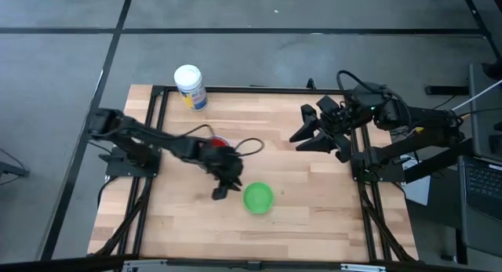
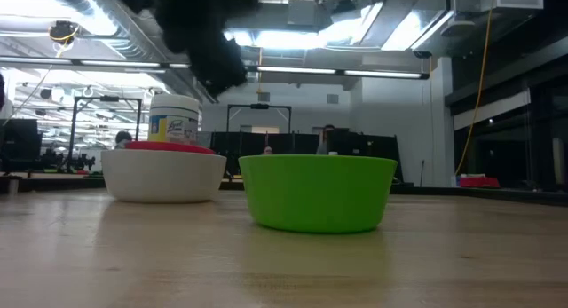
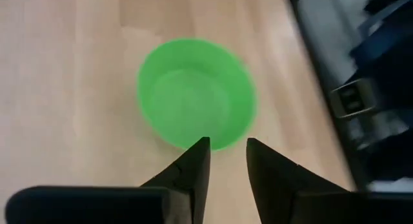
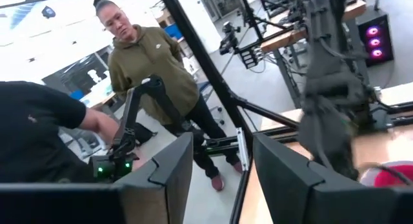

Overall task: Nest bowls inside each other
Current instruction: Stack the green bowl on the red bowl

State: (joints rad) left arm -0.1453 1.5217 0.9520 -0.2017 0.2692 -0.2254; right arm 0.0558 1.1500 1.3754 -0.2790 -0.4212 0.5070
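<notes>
A green bowl (image 1: 258,198) (image 2: 318,191) (image 3: 193,95) stands upright on its base on the wooden table, near the middle. Left of it and farther back stands a white bowl (image 2: 164,175) with a red bowl (image 2: 169,146) (image 1: 220,141) nested in it; only the red rim shows. My left arm covers most of that pair from above. My left gripper (image 1: 227,190) (image 3: 227,146) hovers just left of the green bowl, open, nothing between its fingers. My right gripper (image 1: 307,137) (image 4: 219,159) is raised at the right, open and empty.
A white-lidded container (image 1: 189,88) (image 2: 175,122) with a blue-yellow label stands at the table's far left. A black frame (image 1: 259,89) edges the table. Bare wood lies in front of and to the right of the green bowl. People stand beyond the table (image 4: 148,62).
</notes>
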